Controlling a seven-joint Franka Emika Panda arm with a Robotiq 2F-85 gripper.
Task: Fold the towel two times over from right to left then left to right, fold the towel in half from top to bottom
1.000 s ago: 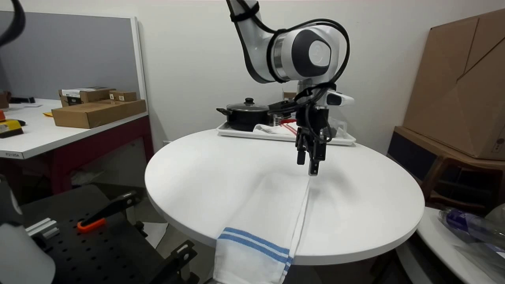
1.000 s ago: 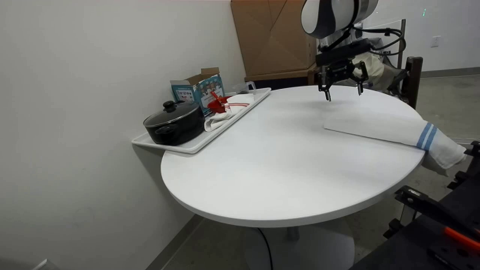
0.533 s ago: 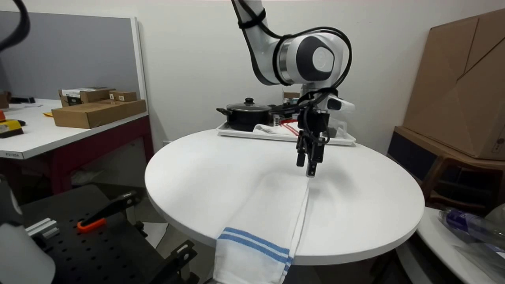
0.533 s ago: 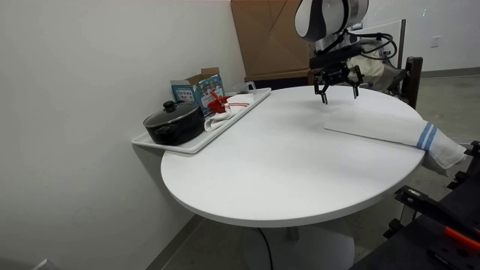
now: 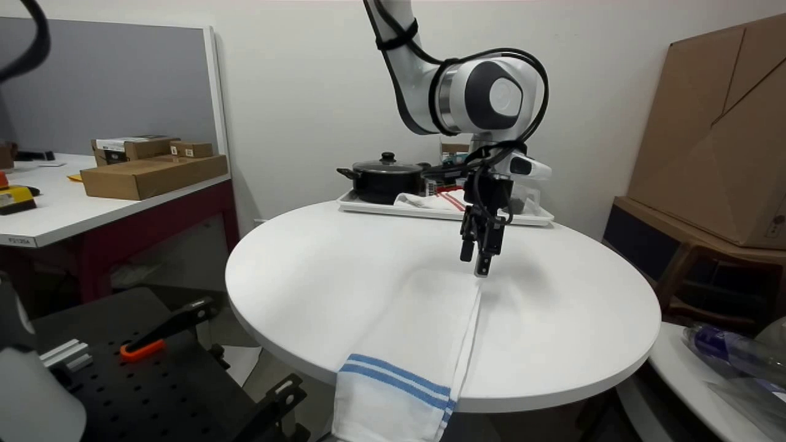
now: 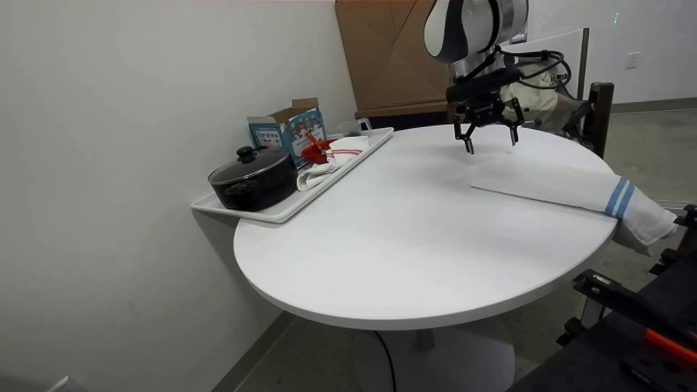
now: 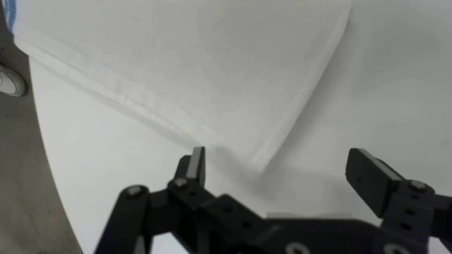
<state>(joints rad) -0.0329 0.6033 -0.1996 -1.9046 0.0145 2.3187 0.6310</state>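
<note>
The towel (image 5: 402,344), white with blue stripes, lies folded lengthwise into a long strip on the round table (image 5: 565,344). Its striped end hangs over the table's edge in both exterior views. Layered edges show along one long side in the wrist view, where the towel (image 7: 212,67) narrows to a corner. My gripper (image 5: 474,264) points down at the far end of the strip, fingers wide apart. That corner appears in the gap between the fingertips (image 7: 197,165) in the wrist view, with nothing gripped. Whether a fingertip touches the cloth or table, I cannot tell.
At the wall side stands a white tray (image 6: 283,212) with a black lidded pot (image 6: 253,179), a blue box (image 6: 307,130), a red item (image 6: 317,149) and a red-striped cloth (image 6: 348,147). A black perforated platform (image 5: 141,380) sits beside the table.
My gripper has sunk slightly toward the towel's far corner and shifted a little sideways, fingers staying wide apart. The towel lies as before.
</note>
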